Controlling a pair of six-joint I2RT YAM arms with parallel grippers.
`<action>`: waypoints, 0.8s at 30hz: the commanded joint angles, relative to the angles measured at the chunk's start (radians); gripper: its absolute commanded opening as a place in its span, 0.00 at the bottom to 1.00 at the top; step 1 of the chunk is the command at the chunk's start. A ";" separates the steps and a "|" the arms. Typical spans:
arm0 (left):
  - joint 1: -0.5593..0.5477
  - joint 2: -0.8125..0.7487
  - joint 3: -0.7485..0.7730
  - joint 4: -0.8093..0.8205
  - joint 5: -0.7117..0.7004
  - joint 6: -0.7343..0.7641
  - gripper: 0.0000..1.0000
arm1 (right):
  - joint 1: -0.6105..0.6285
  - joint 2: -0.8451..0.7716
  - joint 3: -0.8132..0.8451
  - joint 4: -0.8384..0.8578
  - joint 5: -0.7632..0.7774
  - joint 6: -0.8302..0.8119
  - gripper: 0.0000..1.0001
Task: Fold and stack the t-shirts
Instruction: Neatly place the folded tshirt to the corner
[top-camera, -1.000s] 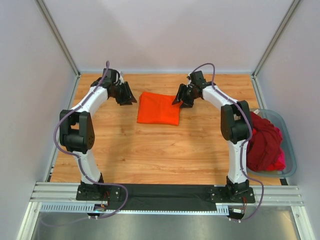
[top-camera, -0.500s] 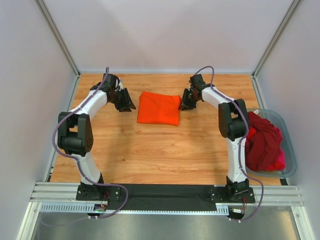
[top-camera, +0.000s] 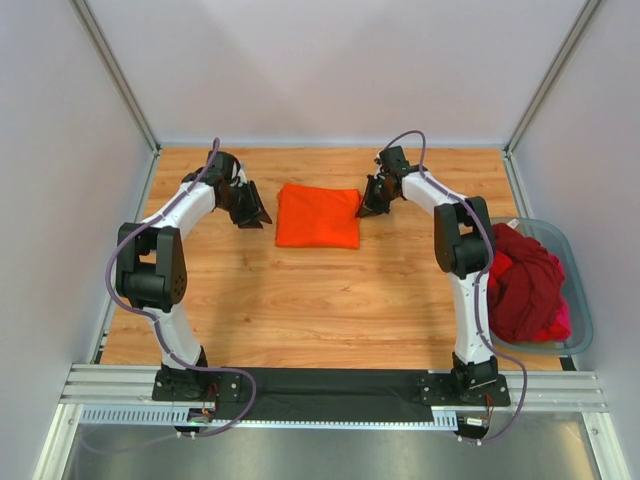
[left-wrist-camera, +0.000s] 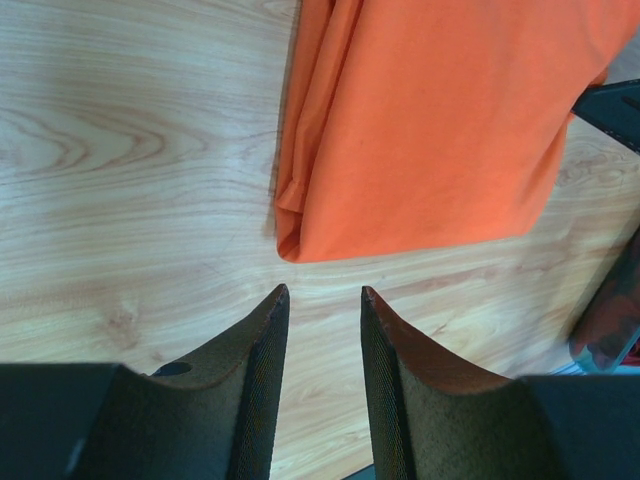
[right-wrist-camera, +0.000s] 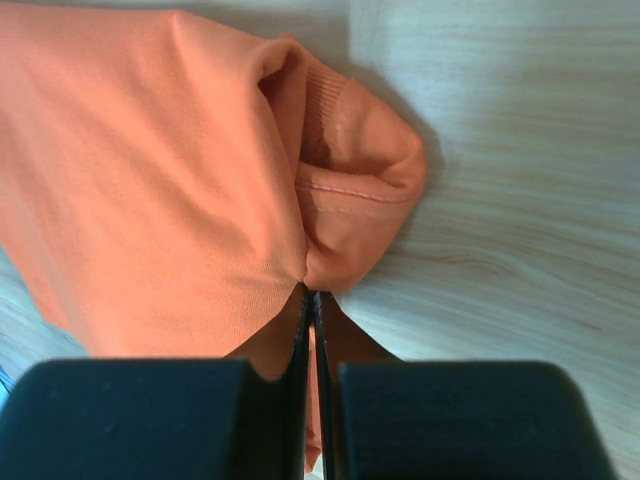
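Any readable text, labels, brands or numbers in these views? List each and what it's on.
No readable text in any view.
The orange t-shirt shows no print or tag.
The dark red t-shirt and the grey-blue tub are plain.
The left arm and right arm carry no legible markings.

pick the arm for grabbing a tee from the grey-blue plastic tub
Right, probably. The grey-blue plastic tub with the dark red cloth tee sits beside that arm, far from the left gripper. The right gripper must first release the folded orange cloth tee.
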 joint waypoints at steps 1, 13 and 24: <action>-0.006 -0.019 -0.015 -0.012 0.005 0.002 0.42 | -0.041 0.028 0.071 -0.018 0.039 -0.023 0.00; -0.056 -0.060 -0.052 -0.030 0.025 0.002 0.42 | -0.189 0.086 0.281 -0.274 0.258 -0.156 0.00; -0.107 -0.169 -0.135 -0.067 0.033 -0.035 0.42 | -0.322 0.206 0.517 -0.394 0.496 -0.201 0.00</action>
